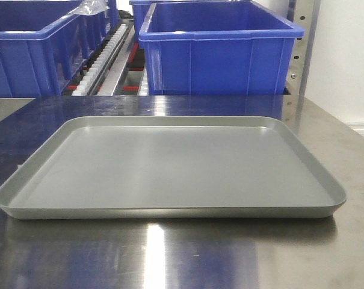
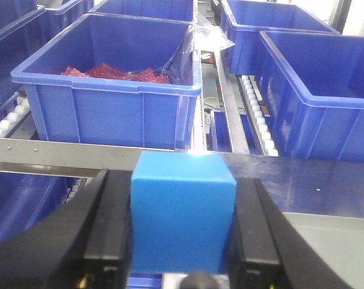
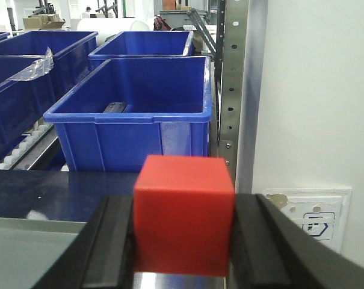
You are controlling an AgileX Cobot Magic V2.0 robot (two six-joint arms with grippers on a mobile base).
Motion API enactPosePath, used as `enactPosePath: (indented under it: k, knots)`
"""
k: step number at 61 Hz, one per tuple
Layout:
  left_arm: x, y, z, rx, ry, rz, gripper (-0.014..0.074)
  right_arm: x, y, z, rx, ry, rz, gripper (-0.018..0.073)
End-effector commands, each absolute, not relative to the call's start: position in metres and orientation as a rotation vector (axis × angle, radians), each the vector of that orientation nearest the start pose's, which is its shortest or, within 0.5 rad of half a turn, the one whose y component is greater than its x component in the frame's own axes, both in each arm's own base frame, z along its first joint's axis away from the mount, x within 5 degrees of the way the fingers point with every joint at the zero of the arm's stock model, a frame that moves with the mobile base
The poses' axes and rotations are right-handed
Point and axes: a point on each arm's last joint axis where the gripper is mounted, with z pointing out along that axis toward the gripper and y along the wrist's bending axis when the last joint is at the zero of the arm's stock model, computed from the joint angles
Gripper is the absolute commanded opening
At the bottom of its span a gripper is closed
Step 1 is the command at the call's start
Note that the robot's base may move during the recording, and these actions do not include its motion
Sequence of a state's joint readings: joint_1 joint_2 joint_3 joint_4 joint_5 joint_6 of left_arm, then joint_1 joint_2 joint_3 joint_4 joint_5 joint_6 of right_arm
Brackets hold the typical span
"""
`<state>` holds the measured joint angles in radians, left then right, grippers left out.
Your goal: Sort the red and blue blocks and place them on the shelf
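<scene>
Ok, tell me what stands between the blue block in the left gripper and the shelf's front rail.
Nothing visible. The left gripper holds the blue block, and the front rail lies directly ahead with nothing seen between them. Beyond the rail stands a large blue bin.

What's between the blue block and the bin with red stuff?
Between the blue block and that bin runs the shelf's steel front rail, in the left wrist view.

The red block [image 3: 183, 214] and blue block [image 2: 183, 212] look matte, plastic bins [image 1: 221, 51] glossy, the tabletop [image 1: 326, 253] probably polished steel.
</scene>
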<state>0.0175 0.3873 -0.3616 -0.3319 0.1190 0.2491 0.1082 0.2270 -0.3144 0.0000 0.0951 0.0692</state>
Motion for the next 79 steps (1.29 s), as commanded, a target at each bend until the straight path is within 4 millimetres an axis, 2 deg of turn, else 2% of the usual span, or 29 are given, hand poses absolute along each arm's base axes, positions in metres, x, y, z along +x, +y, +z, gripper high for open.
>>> enactPosePath:
  k: [1,79]
  knots:
    - [0.0921,0.0010,0.3165,-0.070,1.502,-0.057,0.0135,0.0653,0.0067,0.3126,-0.033,1.389,0.131,0.0057]
    - [0.0923,0.0010,0.3149,-0.070,1.506,-0.057,0.0135,0.0653,0.0067,0.3126,-0.033,1.389,0.131,0.0057]
